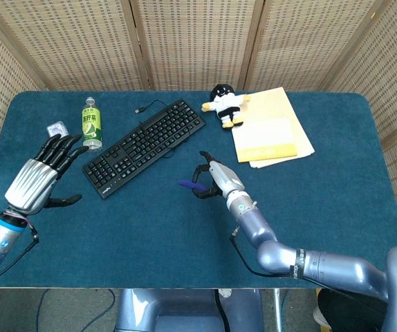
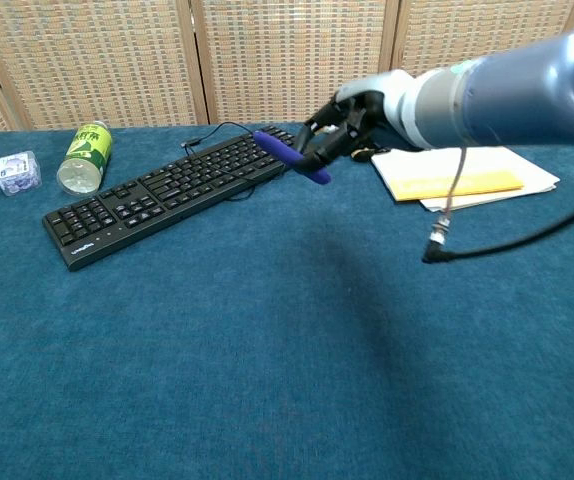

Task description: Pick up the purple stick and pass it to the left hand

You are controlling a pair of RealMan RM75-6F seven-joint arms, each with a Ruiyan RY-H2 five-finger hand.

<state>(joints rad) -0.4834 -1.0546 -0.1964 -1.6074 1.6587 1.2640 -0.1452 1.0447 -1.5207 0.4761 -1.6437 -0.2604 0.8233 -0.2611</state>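
Note:
My right hand (image 1: 216,178) (image 2: 352,120) is raised above the table's middle and grips the purple stick (image 1: 187,185) (image 2: 291,157). The stick juts out leftward from its fingers, tilted in the chest view. My left hand (image 1: 39,178) hovers over the table's left side with its fingers spread and nothing in it. It does not appear in the chest view. A wide gap separates the two hands.
A black keyboard (image 1: 146,144) (image 2: 177,190) lies diagonally between the hands. A green bottle (image 1: 92,124) (image 2: 84,156) and a small clear packet (image 1: 58,133) (image 2: 17,171) lie at the back left. A plush doll (image 1: 224,104) and yellow papers (image 1: 271,128) are at the back right.

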